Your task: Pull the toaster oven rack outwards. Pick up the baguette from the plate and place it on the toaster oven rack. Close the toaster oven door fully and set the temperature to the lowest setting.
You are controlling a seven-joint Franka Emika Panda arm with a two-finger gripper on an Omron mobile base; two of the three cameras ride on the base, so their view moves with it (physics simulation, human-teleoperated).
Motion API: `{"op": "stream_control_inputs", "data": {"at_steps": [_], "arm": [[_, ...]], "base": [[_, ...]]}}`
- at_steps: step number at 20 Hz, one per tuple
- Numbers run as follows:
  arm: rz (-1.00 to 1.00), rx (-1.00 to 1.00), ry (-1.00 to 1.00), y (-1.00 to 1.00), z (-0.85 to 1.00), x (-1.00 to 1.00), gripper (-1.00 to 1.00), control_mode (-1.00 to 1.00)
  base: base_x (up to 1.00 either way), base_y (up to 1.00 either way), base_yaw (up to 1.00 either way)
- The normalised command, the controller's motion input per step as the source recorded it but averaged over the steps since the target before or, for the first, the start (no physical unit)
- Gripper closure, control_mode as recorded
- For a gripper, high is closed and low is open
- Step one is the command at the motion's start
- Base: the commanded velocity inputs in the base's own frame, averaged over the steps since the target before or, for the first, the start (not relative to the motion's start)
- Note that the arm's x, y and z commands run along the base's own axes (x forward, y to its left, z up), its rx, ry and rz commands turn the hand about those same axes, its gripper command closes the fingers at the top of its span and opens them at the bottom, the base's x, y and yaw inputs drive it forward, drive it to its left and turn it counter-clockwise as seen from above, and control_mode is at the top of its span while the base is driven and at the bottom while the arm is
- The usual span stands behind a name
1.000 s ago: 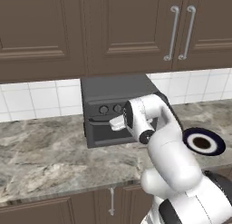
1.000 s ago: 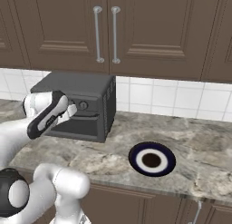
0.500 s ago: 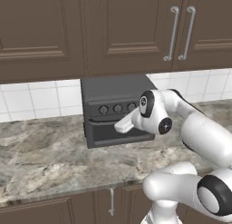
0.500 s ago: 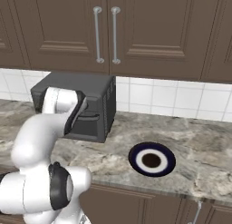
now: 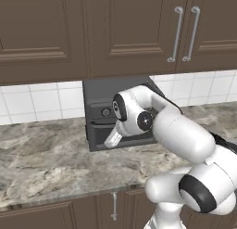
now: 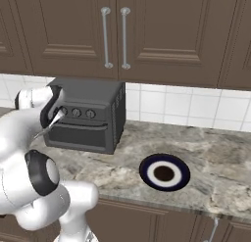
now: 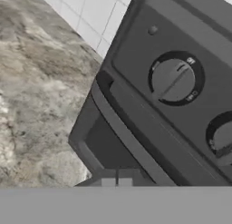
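Toaster oven (image 6: 86, 121) stands on marble bench (image 5: 41, 163) against tiled wall, beneath brown cupboards. Toaster oven door (image 6: 78, 135) upright, closed against front; handle bar (image 7: 131, 139) crosses it below knob row. Pincer (image 7: 116, 182) fingers pressed together, nothing between them, tips close before door at oven's left front corner; hand (image 5: 121, 126) hangs in front of oven face. Plate (image 6: 164, 172) lies on bench right of oven, well apart, bare. Nearest knob (image 7: 174, 80) sits above handle.
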Motion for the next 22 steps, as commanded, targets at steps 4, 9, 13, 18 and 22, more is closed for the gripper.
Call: {"op": "stream_control_inputs", "data": {"at_steps": [4,9,13,18,22], "arm": [[0.51,-1.0,0.02,0.0,0.0,0.0,1.0,-1.0],[0.47,-1.0,0.02,-0.09,0.0,0.0,1.0,-1.0],[0.37,-1.0,0.0,-0.6,0.12,0.0,1.0,-1.0],[0.16,-0.9,0.0,-0.98,0.42,-0.03,1.0,-1.0],[-0.04,-0.42,0.03,-1.0,0.47,0.0,1.0,-1.0]], "base": [[0.0,0.0,0.0],[0.0,0.0,0.0],[0.0,0.0,0.0],[0.0,0.0,0.0],[0.0,0.0,0.0]]}}
